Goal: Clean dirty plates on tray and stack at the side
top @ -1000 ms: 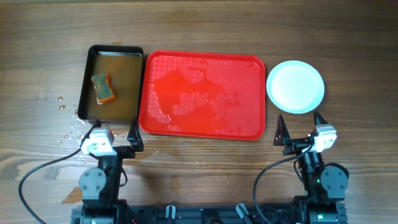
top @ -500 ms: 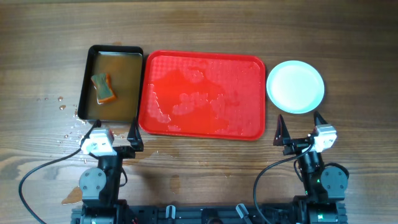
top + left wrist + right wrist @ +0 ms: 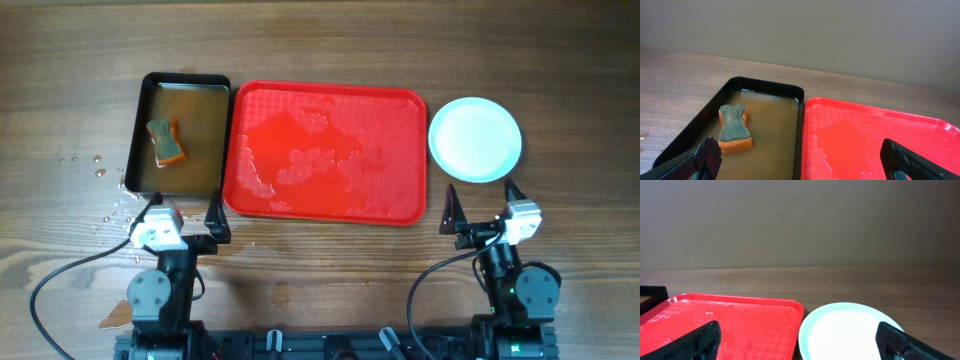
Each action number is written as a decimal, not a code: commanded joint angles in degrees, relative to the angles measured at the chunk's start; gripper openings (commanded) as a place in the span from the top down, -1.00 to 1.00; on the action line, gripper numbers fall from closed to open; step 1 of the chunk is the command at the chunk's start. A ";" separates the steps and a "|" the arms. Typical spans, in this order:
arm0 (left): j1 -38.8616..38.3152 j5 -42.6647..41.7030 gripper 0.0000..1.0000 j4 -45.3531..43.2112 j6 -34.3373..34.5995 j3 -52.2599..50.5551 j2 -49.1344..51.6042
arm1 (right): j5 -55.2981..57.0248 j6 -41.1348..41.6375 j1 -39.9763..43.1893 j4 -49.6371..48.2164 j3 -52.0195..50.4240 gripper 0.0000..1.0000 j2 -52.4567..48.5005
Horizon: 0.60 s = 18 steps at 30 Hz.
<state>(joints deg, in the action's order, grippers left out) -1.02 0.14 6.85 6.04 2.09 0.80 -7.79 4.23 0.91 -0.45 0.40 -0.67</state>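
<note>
The red tray [image 3: 325, 205] lies mid-table, wet and with no plate on it; it also shows in the left wrist view [image 3: 920, 130] and the right wrist view [image 3: 740, 320]. The pale-mint plates [image 3: 475, 139] sit as one round pile on the table just right of the tray, seen too in the right wrist view [image 3: 845, 330]; I cannot tell how many are stacked. My left gripper [image 3: 182, 212] is open and empty near the front edge, below the pan. My right gripper [image 3: 481, 206] is open and empty just in front of the plates.
A black pan [image 3: 180, 135] of brownish water stands left of the tray, with an orange-and-green sponge [image 3: 165, 141] in it, also in the left wrist view [image 3: 735, 127]. Water drops [image 3: 100, 172] lie on the wood left of the pan.
</note>
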 commanded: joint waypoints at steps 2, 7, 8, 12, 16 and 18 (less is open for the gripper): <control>-0.20 -0.09 -1.00 -0.37 -1.14 -0.63 -0.52 | 0.57 0.39 -0.31 -0.09 -0.11 -1.00 0.39; -0.20 -0.09 -1.00 -0.37 -1.14 -0.66 -0.52 | 0.57 0.39 -0.31 -0.11 -0.11 -1.00 0.39; -0.20 -0.11 -1.00 -0.37 -1.14 -0.63 -0.52 | 0.57 0.37 -0.31 -0.09 -0.11 -0.99 0.39; -0.20 -0.09 -1.00 -0.37 -1.14 -0.63 -0.52 | 0.57 0.37 -0.31 -0.09 -0.11 -1.00 0.39; -0.20 -0.09 -1.00 -0.35 -1.14 -0.63 -0.52 | 0.57 0.37 -0.31 -0.11 -0.11 -0.99 0.39; -0.20 -0.09 -1.00 -0.37 -1.14 -0.63 -0.52 | 0.59 0.39 -0.31 -0.09 -0.11 -0.99 0.39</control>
<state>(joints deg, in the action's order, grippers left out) -1.02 0.14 6.85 6.04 2.09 0.80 -7.79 4.23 0.91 -0.45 0.40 -0.67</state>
